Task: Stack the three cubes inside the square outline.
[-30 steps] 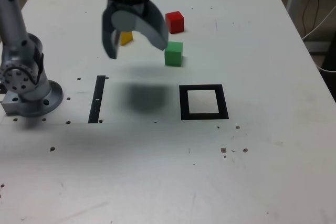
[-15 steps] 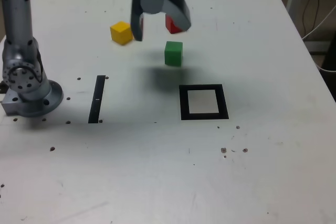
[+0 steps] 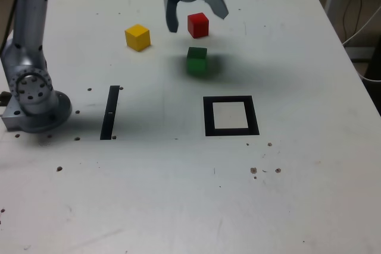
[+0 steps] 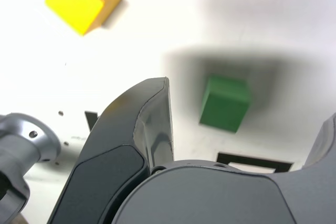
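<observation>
gripper (image 3: 197,17): jaws spread wide, nothing held; seen above the green cube
green cube (image 3: 196,61): shadowed, just in front of the red one
yellow cube (image 3: 137,37): towards the exterior view's left
square outline (image 3: 231,116): nothing seen inside; near the green cube

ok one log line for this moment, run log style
gripper: open, empty, above green cube | green cube, yellow cube: on table, apart | square outline: empty | stacked: none
</observation>
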Available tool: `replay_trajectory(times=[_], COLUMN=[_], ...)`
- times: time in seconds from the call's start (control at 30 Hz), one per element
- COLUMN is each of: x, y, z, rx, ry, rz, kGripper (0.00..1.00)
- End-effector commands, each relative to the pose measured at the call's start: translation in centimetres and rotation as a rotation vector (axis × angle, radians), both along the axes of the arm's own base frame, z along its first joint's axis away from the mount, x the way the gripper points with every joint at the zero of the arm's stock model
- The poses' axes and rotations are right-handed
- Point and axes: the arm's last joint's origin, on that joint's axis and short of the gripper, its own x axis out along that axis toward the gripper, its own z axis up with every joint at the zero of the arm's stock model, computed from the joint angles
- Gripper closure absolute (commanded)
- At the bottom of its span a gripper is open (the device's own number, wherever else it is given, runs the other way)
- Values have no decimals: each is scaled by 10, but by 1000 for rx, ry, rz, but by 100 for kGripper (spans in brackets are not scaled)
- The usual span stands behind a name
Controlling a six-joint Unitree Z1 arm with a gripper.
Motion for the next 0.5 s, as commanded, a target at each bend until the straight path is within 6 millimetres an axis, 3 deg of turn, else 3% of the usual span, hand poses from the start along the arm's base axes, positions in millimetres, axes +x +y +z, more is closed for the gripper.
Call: replay_trajectory(times=[0.0,0.47], x=[1,7], y=[12,74], z=[-2,-16], rx=[-4,-19], ry=[6,5], rz=[15,82], kGripper=[1,1])
